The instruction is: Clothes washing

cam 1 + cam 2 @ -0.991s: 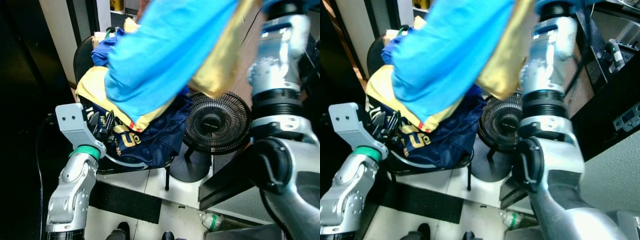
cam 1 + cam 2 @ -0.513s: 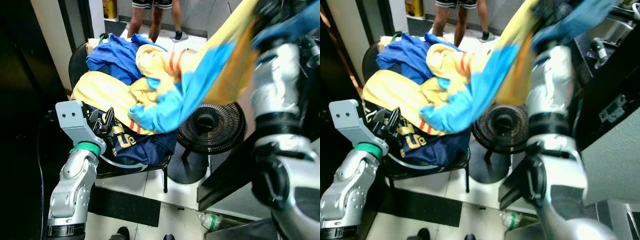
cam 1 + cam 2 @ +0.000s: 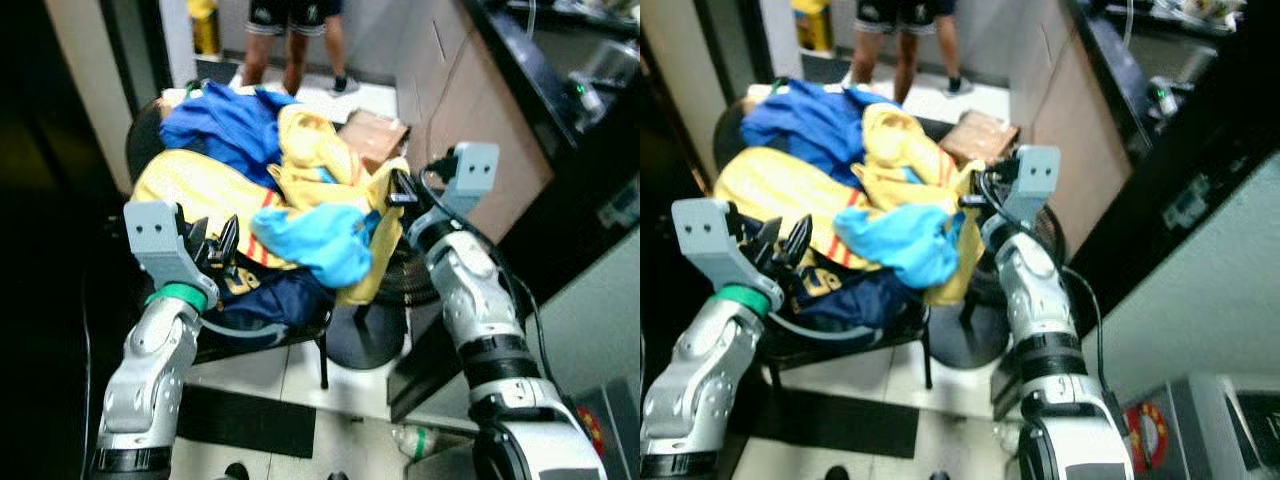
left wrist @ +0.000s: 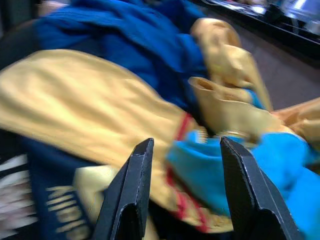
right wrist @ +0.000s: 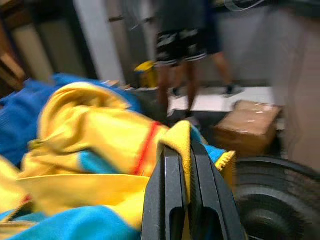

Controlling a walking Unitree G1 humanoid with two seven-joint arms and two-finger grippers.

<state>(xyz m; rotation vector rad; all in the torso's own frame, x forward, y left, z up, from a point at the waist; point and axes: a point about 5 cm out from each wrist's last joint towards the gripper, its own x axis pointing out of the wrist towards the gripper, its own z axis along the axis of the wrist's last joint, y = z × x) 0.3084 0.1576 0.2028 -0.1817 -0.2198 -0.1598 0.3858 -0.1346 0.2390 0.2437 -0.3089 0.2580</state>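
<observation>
So the right gripper (image 5: 189, 200) has its 2 black fingers pinched tight on a fold of the yellow and light blue garment (image 3: 320, 235), right at the edge of the pile nearest the floor fan (image 5: 272, 200). That shirt is mostly yellow with a bright blue panel and a thin red stripe, all crumpled, and it's draped over the top of the clothes pile (image 3: 230, 170) on the black chair (image 3: 262, 335), hanging off the fan side of the chair.

The left gripper (image 4: 184, 192) is on the opposite side of the chair, fingers spread apart and holding nothing, pointed at the pile just next to the dark navy shirt with lettering (image 3: 262, 292).

Rest of the pile on the chair: a royal blue top (image 3: 225, 115) toward the back, more yellow fabric across the middle. A cardboard box (image 3: 372, 128) sits on the floor beyond the chair, and a person's legs (image 3: 290, 45) are standing further back.

Progress-wise I'd say it's really early. Just 1 item is gripped and it's not clear of the heap, everything else is piled up, and I can spot just the edge of the washer at the lower right. Basically all the carrying and loading is left.
</observation>
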